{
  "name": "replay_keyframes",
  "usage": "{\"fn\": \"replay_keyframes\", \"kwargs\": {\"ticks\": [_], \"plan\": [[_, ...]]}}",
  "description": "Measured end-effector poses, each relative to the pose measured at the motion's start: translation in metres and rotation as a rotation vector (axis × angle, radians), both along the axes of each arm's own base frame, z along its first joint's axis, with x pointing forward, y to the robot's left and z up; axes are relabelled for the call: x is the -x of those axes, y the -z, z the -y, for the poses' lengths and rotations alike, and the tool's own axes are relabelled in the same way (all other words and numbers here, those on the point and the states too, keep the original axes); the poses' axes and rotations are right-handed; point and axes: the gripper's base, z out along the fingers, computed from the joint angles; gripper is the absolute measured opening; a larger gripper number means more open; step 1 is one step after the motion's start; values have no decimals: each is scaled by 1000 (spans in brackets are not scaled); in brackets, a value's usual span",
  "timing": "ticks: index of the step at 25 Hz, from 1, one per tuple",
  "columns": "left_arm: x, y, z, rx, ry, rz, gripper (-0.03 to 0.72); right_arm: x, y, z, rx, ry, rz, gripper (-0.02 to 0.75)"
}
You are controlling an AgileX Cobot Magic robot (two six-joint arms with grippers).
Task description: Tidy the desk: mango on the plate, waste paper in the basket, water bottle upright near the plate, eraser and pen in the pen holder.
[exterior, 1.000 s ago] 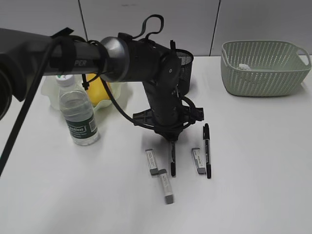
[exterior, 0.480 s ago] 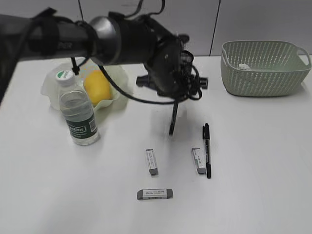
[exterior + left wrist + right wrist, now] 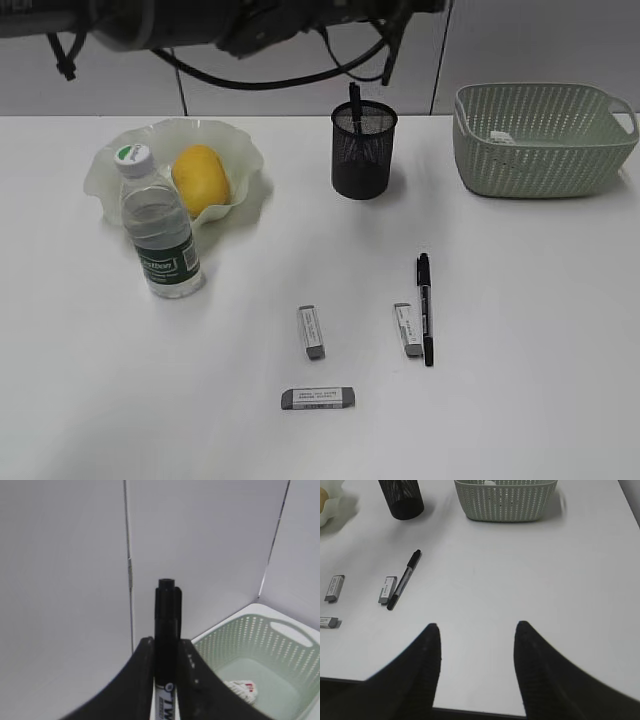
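My left gripper [image 3: 166, 641] is shut on a black pen [image 3: 166, 615], held high in front of the wall; in the exterior view only its arm [image 3: 250, 20] shows along the top edge. Another black pen [image 3: 424, 308] lies on the desk [image 3: 520, 330] beside three grey erasers [image 3: 312, 331] [image 3: 406, 329] [image 3: 318, 398]. A pen [image 3: 354, 102] stands in the black pen holder [image 3: 363, 155]. The mango [image 3: 200, 178] lies on the plate [image 3: 245, 150], and the water bottle [image 3: 158, 225] is upright beside it. The waste paper [image 3: 242, 690] is in the basket [image 3: 540, 150]. My right gripper [image 3: 477, 630] stands open and empty.
The right gripper hovers over the desk's near edge [image 3: 480, 711], away from the lying pen [image 3: 404, 580] and the erasers [image 3: 386, 589]. The basket [image 3: 505, 500] and pen holder [image 3: 401, 499] stand at the far side. A wall rises behind the desk.
My left arm has risen from the desk with the pen to the top of the view. The front eraser has turned sideways and shifted left. The pen holder and mango are now uncovered.
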Motion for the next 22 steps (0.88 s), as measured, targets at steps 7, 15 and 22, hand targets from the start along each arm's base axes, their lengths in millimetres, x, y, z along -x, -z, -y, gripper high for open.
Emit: {"fn": "replay_keyframes", "kwargs": {"ticks": [7, 15, 22], "plan": [[-40, 58, -26, 48, 43, 9, 86, 0, 0, 0, 0, 0, 0, 384], [-44, 92, -22, 58, 86, -14, 86, 0, 0, 0, 0, 0, 0, 384], [-44, 101, -22, 48, 85, -31, 237, 0, 0, 0, 0, 0, 0, 384]]}}
